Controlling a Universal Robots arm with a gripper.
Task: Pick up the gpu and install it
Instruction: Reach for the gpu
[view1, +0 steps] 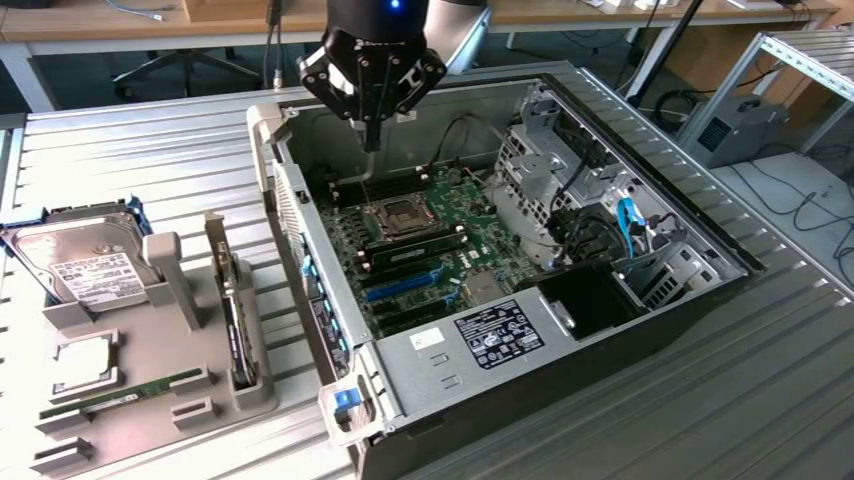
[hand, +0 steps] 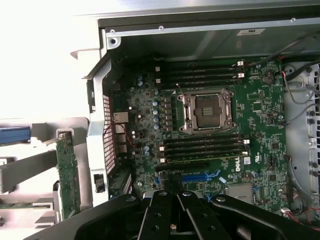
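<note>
Exterior view: gpu (view1: 240, 335) edge-on, lower edge inside grey holder (view1: 167, 345).

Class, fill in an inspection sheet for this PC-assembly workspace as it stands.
Surface: slatted metal table, carrying open computer case and grey holder.
Job's things: gpu stands edge-on in the holder, untouched.
Clutter: hard drive, RAM stick, silver square chip on the holder.
Grippers: pincer shut, empty, above the motherboard.
Cables: blue cable inside the case; loose leads on floor.
Surroundings: desks, office chair behind.
</note>
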